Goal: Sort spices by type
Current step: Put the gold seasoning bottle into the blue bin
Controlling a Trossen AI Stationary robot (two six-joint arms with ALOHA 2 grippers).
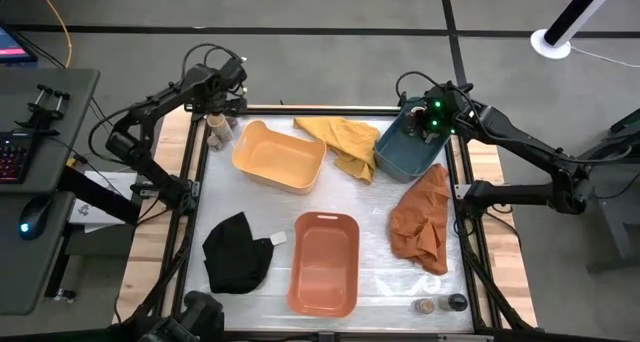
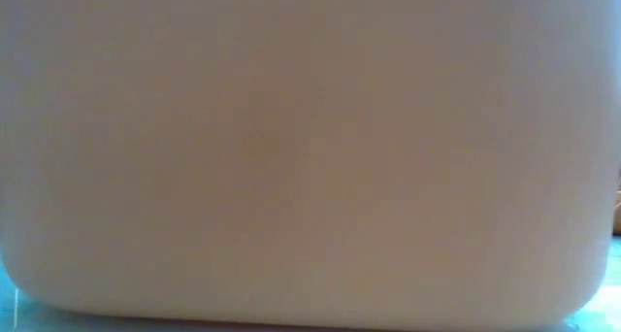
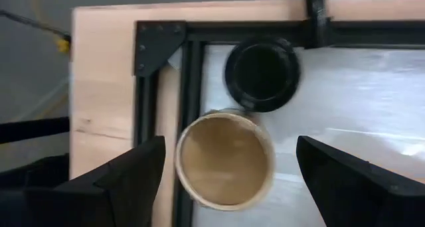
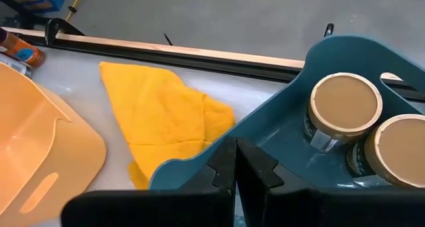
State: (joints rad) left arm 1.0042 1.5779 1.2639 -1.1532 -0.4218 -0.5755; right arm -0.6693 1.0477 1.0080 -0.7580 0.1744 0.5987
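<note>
At the table's far left corner stand two spice jars: a wider one with a pale tan top (image 3: 224, 160) and a slimmer one with a dark top (image 3: 261, 72) just beyond it. My left gripper (image 3: 229, 180) hangs open above them (image 1: 216, 130), pointing down, one finger on either side of the tan-topped jar and apart from it. Two more tan-topped jars (image 4: 345, 106) (image 4: 402, 151) stand upright in the blue tub (image 4: 279, 127). My right gripper (image 4: 236, 167) is shut, with nothing in it, over that tub's rim (image 1: 395, 157).
A yellow tub (image 1: 280, 157) and a yellow cloth (image 1: 345, 142) lie at the far middle. An orange tub (image 1: 323, 262), a black cloth (image 1: 238, 250) and an orange cloth (image 1: 420, 217) lie nearer. Two small jars (image 1: 440, 304) stand at the near right. A pale blurred wall (image 2: 310, 157) fills the low view.
</note>
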